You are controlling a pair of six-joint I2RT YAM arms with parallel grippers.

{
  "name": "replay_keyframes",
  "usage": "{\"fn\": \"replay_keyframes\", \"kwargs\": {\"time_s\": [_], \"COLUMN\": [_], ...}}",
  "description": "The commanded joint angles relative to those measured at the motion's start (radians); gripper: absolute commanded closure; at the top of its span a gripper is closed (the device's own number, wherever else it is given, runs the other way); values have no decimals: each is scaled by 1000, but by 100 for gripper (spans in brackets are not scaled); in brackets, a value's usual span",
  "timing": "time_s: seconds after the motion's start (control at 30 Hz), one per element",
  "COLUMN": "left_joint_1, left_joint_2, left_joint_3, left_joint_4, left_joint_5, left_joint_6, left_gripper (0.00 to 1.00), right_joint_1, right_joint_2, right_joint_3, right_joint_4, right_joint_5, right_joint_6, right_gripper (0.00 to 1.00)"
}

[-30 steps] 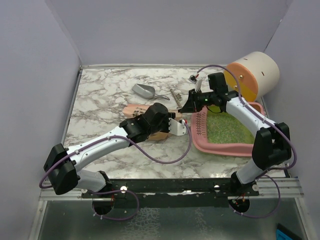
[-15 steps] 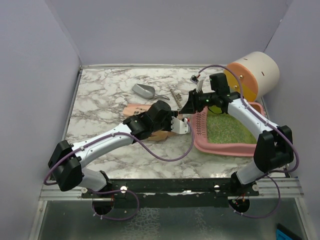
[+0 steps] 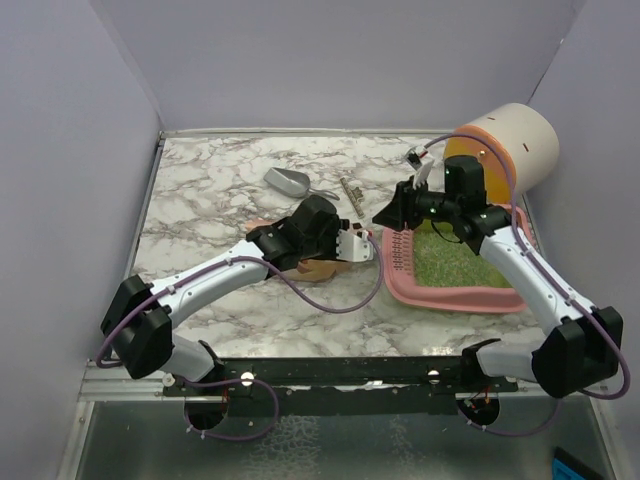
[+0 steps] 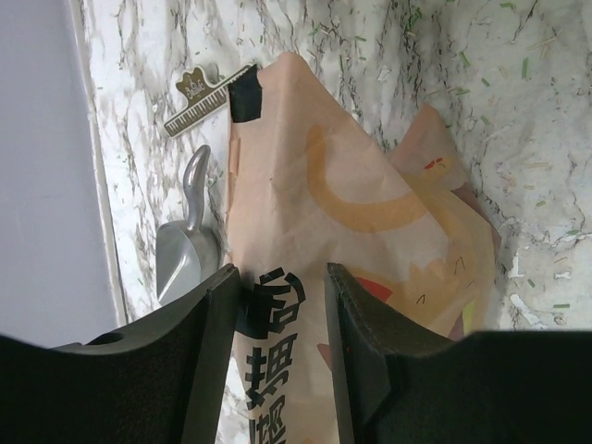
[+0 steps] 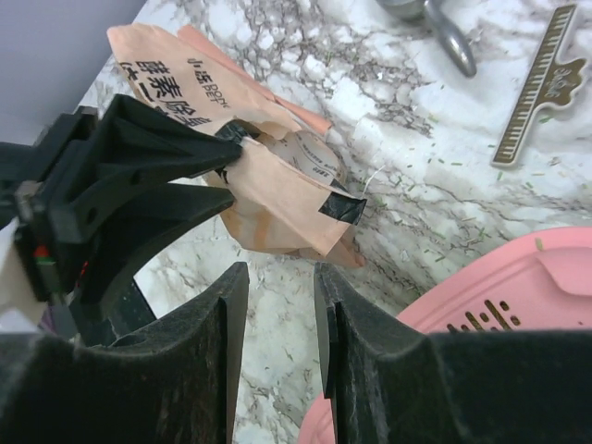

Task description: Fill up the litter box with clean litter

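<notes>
left gripper (image 4: 282, 273) part open at the tan printed litter bag (image 4: 351, 185), one black finger on each side of the crumpled paper; bag is mid-table, its black-taped corner pointing toward the litter box (image 3: 440, 295) but apart from it; can't tell whether the bag's far end rests on the marble table (image 4: 518, 139)

right gripper (image 5: 280, 273) has its jaws apart with only marble showing between them; it hangs just beside the bag's taped corner, by the back-left corner of the litter box

litter box sits at the right side of the table, flat, just in front of the cream and orange cylinder (image 3: 510, 140) that lies on its side by the right wall; slotted strip (image 3: 400, 250) runs along the box's left side, nearest the bag

clean litter (image 3: 450, 262) is a pale-green layer across the floor of the box; a few green flecks on the marble around the bag

grey metal scoop (image 3: 288, 182) and a small piano-key clip (image 3: 350, 190) lie behind the bag, near each other, not touching it
</notes>
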Motion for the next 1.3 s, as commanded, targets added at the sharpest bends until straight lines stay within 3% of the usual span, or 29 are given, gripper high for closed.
{"fn": "replay_keyframes", "kwargs": {"time_s": [0.0,0.13,0.2,0.37,0.6,0.7,0.87,1.0,1.13,1.27], "left_joint_1": [37,56,64,92,192,258,264,264,264,264], "left_joint_2": [29,66,76,71,-66,-142,-134,-109,-112,-139], "left_joint_3": [18,46,62,92,109,94,88,45,5,-23], "left_joint_4": [3,9,9,1,-22,0,5,40,61,45], "left_joint_5": [74,126,165,248,271,354,456,484,552,570], "left_joint_6": [-26,-34,-49,-72,-166,-225,-315,-378,-420,-388], "left_gripper": [56,59,65,100,100,100,100,100,100,100], "right_joint_1": [-5,-6,-5,-6,-5,-6,-6,-6,-6,-6], "right_joint_2": [-86,-103,-103,-113,-119,-112,-55,46,147,263], "right_joint_3": [-20,-27,-27,-31,-28,-29,2,93,206,319], "right_joint_4": [57,50,45,39,36,55,72,0,-65,-75], "right_joint_5": [94,105,107,134,176,157,99,67,73,74], "right_joint_6": [28,18,17,9,2,9,23,-15,-51,-82], "right_gripper": [65,65,65,65,65,65,64,61,67,61]}}
